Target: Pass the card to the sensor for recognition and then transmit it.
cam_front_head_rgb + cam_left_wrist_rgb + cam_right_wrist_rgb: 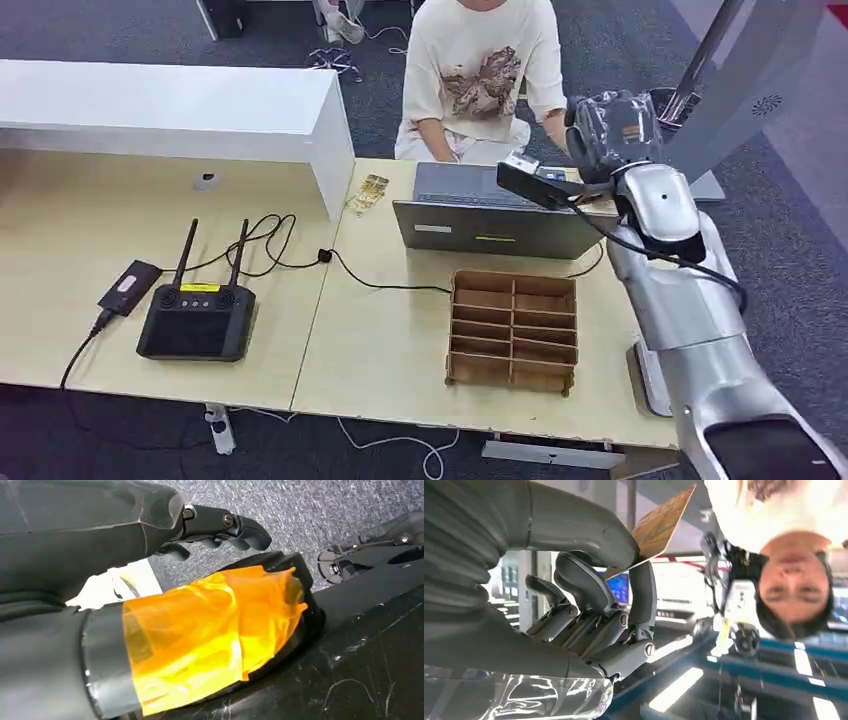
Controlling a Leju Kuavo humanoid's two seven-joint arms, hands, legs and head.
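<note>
We see the right hand [594,605] raised over the far right of the table [380,350], pinching the card [663,522] between thumb and a finger, just beyond the grey laptop [490,215] and before a seated person [480,70]. The left hand [220,527] hangs above carpet, fingers open, holding nothing.

Gold-patterned card [663,522], pinched, tilted

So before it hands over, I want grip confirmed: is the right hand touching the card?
Touching. The right wrist view shows the card pinched between the right hand's thumb and a finger.
</note>
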